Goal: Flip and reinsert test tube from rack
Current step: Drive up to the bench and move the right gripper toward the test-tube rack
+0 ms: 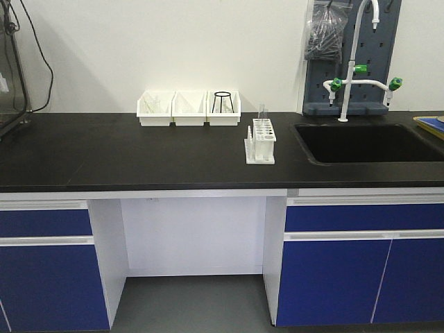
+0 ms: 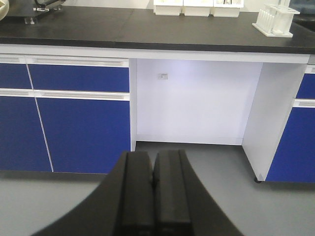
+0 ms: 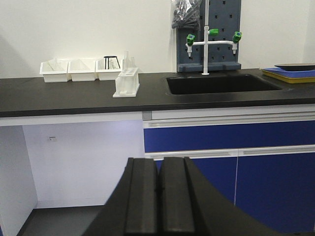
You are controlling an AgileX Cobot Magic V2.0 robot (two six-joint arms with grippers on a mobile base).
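Left hand and right hand are clenched and empty, well apart from the surface. The test tube stands in the rack; the whole task seems left.

The left arm's black two-fingered gripper rises from the lower edge of its wrist view, pointing forward and roughly level; its flat matte fingers lie pressed together along a thin dark seam; the right arm's matching black gripper sits the same way in its own wrist view, broad curved body below, both pads closed flush against each other.
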